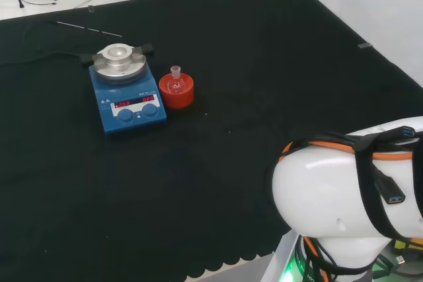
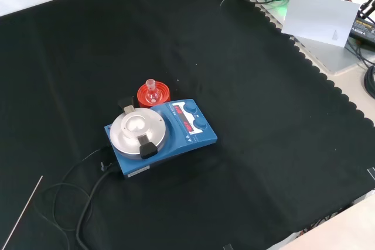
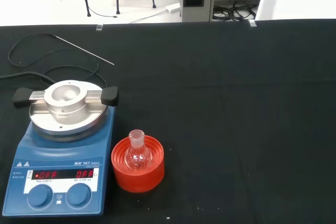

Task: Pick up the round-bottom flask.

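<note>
Clear round-bottom flask point(image 3: 137, 152) upright in red ribbed stand point(image 3: 138, 164), contents unclear, fingers' state cannot tell

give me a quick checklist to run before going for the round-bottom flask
1. Flask located: ok. The round-bottom flask sits in the red ribbed stand.
2. Flask upright: ok. Its neck points up in the head, front and wrist views.
3. Neck free to grasp: ok. Nothing covers or touches it from above.
4. Room beside it: not ok on one side. The blue hotplate stirrer stands right next to the stand, so the robot hand would likely do better coming from above or from the open cloth side.
5. Flask contents: cannot tell. The glass is clear and small.
6. Robot hand ready and open: cannot tell.
</note>
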{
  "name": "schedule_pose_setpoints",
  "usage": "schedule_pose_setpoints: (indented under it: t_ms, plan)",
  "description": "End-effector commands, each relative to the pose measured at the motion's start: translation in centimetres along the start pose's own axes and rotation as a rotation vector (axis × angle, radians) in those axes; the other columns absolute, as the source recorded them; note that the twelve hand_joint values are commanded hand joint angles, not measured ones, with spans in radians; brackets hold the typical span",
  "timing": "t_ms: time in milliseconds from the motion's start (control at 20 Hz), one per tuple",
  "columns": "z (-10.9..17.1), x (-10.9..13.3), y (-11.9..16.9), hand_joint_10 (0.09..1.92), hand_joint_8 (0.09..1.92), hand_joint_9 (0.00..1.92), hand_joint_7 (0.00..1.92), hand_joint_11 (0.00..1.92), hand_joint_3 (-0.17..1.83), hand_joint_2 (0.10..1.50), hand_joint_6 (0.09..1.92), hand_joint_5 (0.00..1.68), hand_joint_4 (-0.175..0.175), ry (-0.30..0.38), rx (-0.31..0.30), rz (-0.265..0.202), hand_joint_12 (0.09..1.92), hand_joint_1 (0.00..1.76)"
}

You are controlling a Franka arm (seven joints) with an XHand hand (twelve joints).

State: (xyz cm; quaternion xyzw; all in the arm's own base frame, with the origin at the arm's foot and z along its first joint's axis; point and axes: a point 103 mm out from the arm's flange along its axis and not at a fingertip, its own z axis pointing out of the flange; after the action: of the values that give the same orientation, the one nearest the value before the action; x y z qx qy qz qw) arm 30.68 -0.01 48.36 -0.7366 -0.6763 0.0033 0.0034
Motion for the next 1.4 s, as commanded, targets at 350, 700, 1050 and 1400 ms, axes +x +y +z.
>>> schedule_pose_setpoints:
  t_ms: [350,700,1050,1400]
  plan:
    - [-4.8,-2.5,-2.0,0.62,0.50,0.21,0.18,0.00,0.33,1.26,0.09,0.31,-0.004,-0.071,-0.079,0.065,1.10,0.08]
    - [-3.4,-1.9,-1.5,0.62,0.51,0.21,0.17,0.00,0.29,1.25,0.09,0.31,-0.006,-0.062,-0.060,0.076,1.09,0.12]
    - [-1.0,-4.9,-0.3,0.62,0.52,0.22,0.17,0.00,0.26,1.22,0.09,0.31,-0.009,-0.006,-0.062,0.110,1.09,0.20]
    - [1.7,-5.4,4.1,0.63,0.54,0.24,0.19,0.00,0.25,1.20,0.09,0.33,-0.014,0.048,-0.057,0.101,1.13,0.26]
